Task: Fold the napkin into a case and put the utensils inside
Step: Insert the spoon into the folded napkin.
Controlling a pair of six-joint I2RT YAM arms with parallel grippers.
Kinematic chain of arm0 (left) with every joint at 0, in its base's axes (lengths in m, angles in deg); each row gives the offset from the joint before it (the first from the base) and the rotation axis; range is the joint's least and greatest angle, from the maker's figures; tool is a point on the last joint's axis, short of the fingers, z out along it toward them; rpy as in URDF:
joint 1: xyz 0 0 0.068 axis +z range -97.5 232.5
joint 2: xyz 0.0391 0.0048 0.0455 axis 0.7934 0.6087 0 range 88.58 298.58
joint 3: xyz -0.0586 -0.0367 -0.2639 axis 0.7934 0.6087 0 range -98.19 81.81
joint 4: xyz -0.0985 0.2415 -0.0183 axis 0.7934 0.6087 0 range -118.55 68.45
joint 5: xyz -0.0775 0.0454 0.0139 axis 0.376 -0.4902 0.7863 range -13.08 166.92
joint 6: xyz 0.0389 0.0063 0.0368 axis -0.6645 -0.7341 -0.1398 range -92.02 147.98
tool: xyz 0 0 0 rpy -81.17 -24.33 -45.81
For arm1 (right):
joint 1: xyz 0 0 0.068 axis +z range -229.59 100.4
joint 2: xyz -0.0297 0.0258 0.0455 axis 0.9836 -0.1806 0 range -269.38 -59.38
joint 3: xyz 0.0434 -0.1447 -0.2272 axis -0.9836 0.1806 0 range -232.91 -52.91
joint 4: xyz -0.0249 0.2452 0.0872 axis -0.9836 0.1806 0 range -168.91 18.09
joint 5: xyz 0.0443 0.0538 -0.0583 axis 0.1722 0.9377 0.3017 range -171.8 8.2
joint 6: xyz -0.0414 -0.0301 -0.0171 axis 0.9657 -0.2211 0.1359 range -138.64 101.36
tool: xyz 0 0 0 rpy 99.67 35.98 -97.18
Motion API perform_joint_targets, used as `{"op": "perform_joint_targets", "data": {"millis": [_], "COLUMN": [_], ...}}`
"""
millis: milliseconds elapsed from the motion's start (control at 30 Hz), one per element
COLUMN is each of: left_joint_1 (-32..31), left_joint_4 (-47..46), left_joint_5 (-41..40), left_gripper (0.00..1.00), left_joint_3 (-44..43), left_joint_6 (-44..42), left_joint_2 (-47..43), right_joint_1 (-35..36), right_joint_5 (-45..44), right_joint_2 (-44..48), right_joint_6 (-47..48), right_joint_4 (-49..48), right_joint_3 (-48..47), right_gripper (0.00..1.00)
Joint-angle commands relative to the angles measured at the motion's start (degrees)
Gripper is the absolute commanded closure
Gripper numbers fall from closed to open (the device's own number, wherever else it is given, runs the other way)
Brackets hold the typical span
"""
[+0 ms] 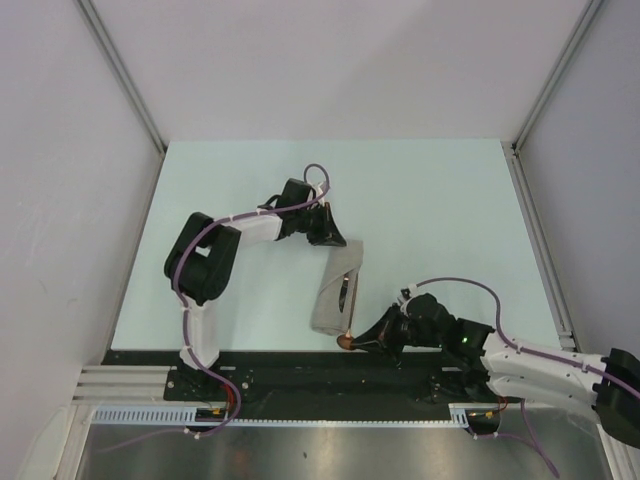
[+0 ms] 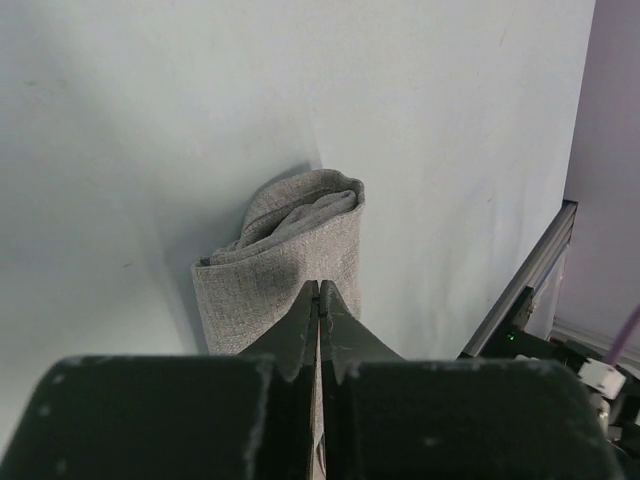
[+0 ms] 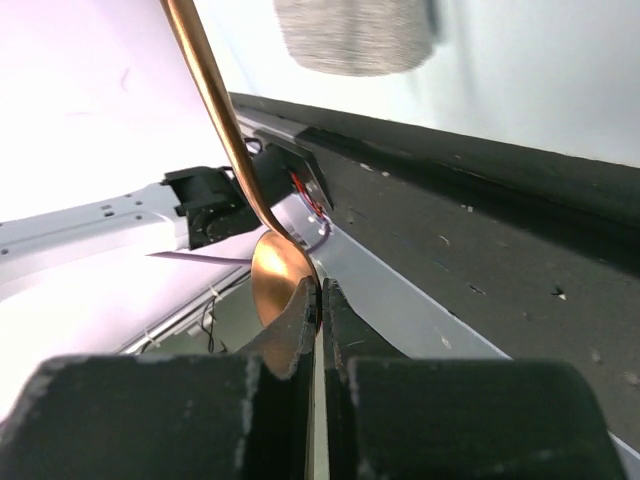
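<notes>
At the near edge of the table (image 1: 250,180), right of centre, the right gripper (image 3: 318,300) was clamped on the spoon (image 3: 275,280) at its copper bowl, with the handle reaching toward the napkin (image 1: 338,290). The napkin lay just beyond, folded into a narrow strip running from the near edge toward the table's middle. At the strip's far end the left gripper (image 2: 318,300) had its jaws closed, apparently pinching the cloth. The folding looked done and the spoon about to go in. Whether its handle had entered the pocket could not be told. The knife appeared to be already inside.
</notes>
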Motion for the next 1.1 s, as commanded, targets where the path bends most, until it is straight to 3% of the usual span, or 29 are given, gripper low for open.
{"op": "perform_joint_targets", "data": {"millis": [0, 333, 667, 1067], "left_joint_1": [-0.2, -0.3, -0.3, -0.3], "left_joint_4": [-0.1, 0.9, 1.2, 1.2], "left_joint_5": [-0.3, -1.2, -2.2, -2.5], "left_gripper": [1.0, 1.0, 1.0, 1.0], "left_joint_3": [-1.7, -0.9, -0.6, 0.0], "left_joint_6": [-0.6, -1.4, -1.3, -0.8], "left_joint_2": [0.6, 1.8, 2.6, 2.8], "right_joint_1": [0.3, 0.5, 0.6, -0.4], "right_joint_5": [-3.4, 1.1, 0.5, 4.4], "right_joint_2": [0.8, -14.2, -16.5, -26.9], "right_joint_6": [2.4, 3.2, 4.3, 3.9], "right_joint_4": [5.8, -11.9, -12.3, -22.2], "right_joint_3": [-3.5, -3.3, -4.7, -5.4], "right_gripper": [1.0, 1.0, 1.0, 1.0]}}
